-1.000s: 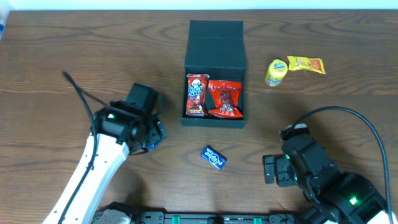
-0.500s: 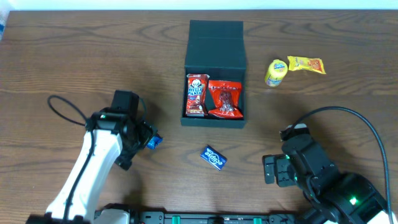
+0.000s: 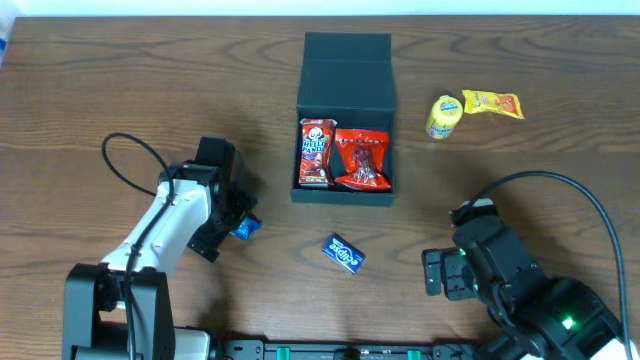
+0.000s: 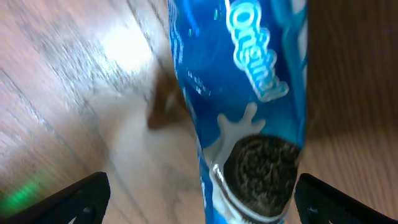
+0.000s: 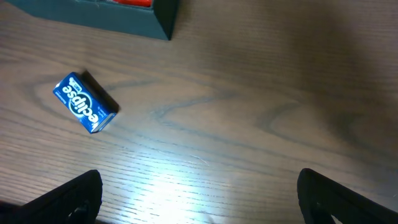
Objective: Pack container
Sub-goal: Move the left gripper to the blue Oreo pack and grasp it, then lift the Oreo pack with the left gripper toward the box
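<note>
A dark wood-grain table [image 3: 120,90] fills our view; the container [image 3: 347,58] sits at the far middle of it, its flap lid thrown back, well apart from both arms. Inside it lie a red panda-print packet [image 3: 316,153] and a red snack bag [image 3: 361,160], side by side. To its right we see a yellow cup [image 3: 444,116] and a yellow wrapper [image 3: 492,103]; in front of it lies a blue Eclipse pack [image 3: 343,253]. The left gripper [image 4: 202,186] has its fingers spread wide over a blue Oreo packet [image 4: 249,106] lying between them, unclamped; the right gripper [image 5: 199,193] gapes equally wide above bare wood, holding nothing.
</note>
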Robot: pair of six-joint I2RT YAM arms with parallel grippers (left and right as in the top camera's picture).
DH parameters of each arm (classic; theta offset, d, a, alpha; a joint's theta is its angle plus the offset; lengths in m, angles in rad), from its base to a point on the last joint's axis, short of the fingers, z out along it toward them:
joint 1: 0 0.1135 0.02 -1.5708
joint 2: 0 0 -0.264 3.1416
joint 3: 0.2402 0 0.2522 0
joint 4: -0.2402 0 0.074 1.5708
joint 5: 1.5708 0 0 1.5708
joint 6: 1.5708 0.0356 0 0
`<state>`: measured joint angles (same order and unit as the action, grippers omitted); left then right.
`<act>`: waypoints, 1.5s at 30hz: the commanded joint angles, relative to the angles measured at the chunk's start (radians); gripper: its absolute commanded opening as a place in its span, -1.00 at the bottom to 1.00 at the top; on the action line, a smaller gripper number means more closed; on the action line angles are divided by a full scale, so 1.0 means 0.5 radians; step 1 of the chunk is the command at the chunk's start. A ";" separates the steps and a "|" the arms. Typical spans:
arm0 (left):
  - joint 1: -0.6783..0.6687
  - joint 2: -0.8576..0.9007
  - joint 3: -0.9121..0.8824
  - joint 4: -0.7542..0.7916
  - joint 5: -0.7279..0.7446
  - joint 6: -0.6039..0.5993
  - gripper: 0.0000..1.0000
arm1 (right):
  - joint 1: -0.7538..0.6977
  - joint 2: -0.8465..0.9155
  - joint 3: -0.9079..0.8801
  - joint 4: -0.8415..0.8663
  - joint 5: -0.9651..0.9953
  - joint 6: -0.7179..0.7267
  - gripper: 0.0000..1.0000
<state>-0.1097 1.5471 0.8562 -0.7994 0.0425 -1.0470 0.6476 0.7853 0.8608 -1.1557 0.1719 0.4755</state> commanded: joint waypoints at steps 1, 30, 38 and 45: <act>0.047 0.011 -0.009 0.010 -0.117 -0.017 0.91 | 0.013 -0.003 -0.001 -0.001 0.007 0.036 0.98; 0.148 0.201 -0.009 0.278 0.005 -0.055 0.73 | 0.013 -0.003 -0.001 -0.001 0.007 0.036 0.99; 0.148 0.201 -0.009 0.285 0.005 -0.055 0.39 | 0.013 -0.003 -0.001 -0.001 0.007 0.036 0.98; 0.148 0.201 -0.009 0.285 0.005 -0.055 0.28 | 0.013 -0.003 -0.001 -0.001 0.007 0.036 0.99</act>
<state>-0.0406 1.6318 0.8562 -0.6533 0.0528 -1.0737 0.6476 0.7853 0.8608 -1.1557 0.1719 0.4755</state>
